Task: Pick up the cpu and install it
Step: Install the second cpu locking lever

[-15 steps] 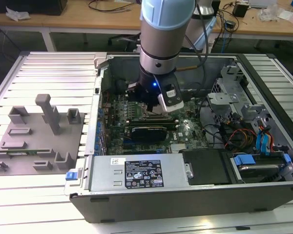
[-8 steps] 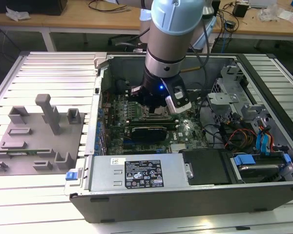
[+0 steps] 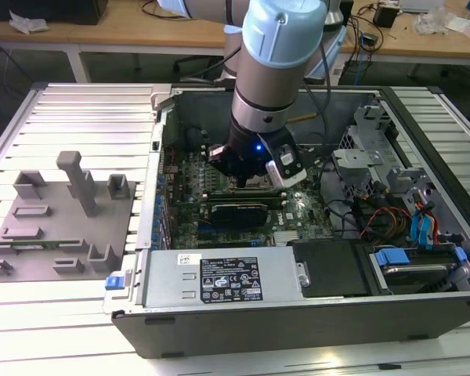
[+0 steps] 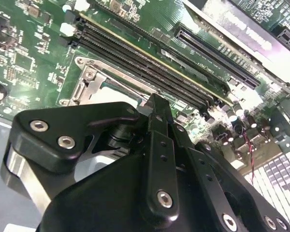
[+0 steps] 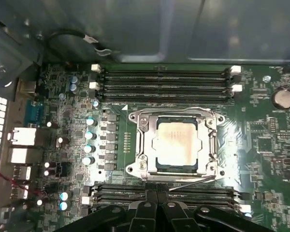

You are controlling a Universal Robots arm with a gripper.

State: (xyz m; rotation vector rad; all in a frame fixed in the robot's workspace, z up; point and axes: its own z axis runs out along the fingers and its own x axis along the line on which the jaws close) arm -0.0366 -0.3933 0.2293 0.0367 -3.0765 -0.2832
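- Cpu: I see it lying flat in the socket, pale metal top facing up, square, so no long axis; edges parallel to the memory slots.
- Gripper: I see it above the socket inside the case; fingers look drawn together and hold nothing.
- Socket: bright steel frame, screws at corners.
- Board: green, densely populated.
- Tray: grey, moulded, beside the case.

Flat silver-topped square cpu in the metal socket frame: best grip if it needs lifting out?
Come straight down from above onto the silver-topped cpu. It lies flat and recessed in the metal socket frame, so its sides are walled in; probably only the two edges toward the frame's open notches allow a pinch.
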